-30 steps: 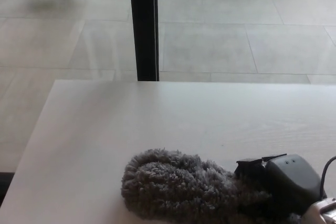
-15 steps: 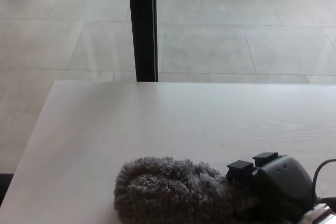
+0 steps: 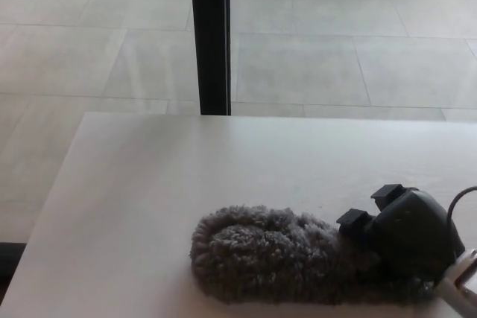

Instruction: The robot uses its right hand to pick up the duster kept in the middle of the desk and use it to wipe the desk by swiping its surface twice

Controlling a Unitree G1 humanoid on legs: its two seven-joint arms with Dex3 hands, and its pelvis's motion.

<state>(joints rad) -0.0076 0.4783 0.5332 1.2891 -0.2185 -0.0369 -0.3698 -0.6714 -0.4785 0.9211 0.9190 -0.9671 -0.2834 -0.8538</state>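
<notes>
A grey fluffy duster point(image 3: 272, 252) lies flat on the white desk point(image 3: 186, 176), near its front edge and right of centre. My right hand point(image 3: 406, 232) comes in from the lower right and is shut on the duster's right end, its black knuckles up. The handle under the hand is hidden. My left hand does not show.
Beyond the desk's far edge stands a black vertical post point(image 3: 212, 35) on a pale tiled floor point(image 3: 335, 50). The desk's left edge runs diagonally toward the lower left corner.
The duster and my right hand have slid to the right and slightly away from me across the desk. A person's feet at the top left have left the picture.
</notes>
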